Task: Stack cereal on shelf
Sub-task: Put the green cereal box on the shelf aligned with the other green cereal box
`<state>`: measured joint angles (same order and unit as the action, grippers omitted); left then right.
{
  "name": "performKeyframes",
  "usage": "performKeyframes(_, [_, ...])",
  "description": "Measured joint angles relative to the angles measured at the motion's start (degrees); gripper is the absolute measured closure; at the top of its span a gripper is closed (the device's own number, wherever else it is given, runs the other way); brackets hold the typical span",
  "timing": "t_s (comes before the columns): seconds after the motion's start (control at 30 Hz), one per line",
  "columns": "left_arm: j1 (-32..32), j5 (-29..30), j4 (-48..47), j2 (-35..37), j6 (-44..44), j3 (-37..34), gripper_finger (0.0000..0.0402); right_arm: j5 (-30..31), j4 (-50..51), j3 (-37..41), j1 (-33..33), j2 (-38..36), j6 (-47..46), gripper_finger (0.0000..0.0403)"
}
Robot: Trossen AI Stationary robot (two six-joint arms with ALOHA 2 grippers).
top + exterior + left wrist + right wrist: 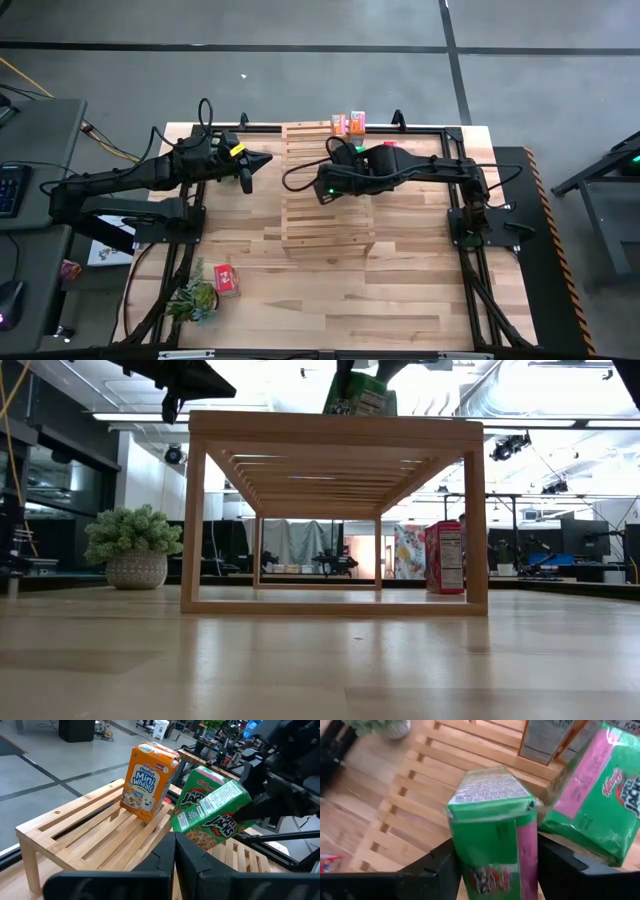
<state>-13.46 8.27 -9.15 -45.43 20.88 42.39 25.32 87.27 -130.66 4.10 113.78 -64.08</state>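
The right arm reached in from the table's right side, bent at the elbow, its right gripper [495,862] poised over the slatted top of the light-wood shelf [325,215] with a green Apple Jacks box [495,827] between its two dark fingers [437,865]; the fingers flanked the carton on both sides, though whether they pressed it or had let go could not be told. From the left wrist camera the same box [212,810] appeared tilted above the slats, just beside an orange Frosted Mini-Wheats box [149,782] that stood upright on the shelf's far end. A second green Apple Jacks box [600,802] lay leaning near the held one in the right wrist view, close to the orange cartons. The left arm stretched from the table's left edge toward the shelf, its left gripper [247,168] closed on nothing and hovering just off the shelf's left side. In the overhead view the orange boxes [348,122] sat at the shelf's back edge. A red cereal box [226,280] lay on the plywood table [400,300] near the front left, beside a potted plant [193,300], well apart from the shelf. From table height, another red box [444,557] stood upright beyond the shelf's right leg.
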Motion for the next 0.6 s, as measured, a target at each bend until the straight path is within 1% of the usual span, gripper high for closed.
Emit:
performKeyframes(0.4, [0.0, 0.0, 0.0, 0.0, 0.0, 0.0, 0.0401, 7.7, -0.6, -3.8, -0.1, -0.1, 0.3, 0.0194])
performKeyframes(0.6, [0.0, 0.0, 0.0, 0.0, 0.0, 0.0, 0.0401, 7.5, -1.9, -4.3, -0.7, -0.6, 1.4, 0.0194])
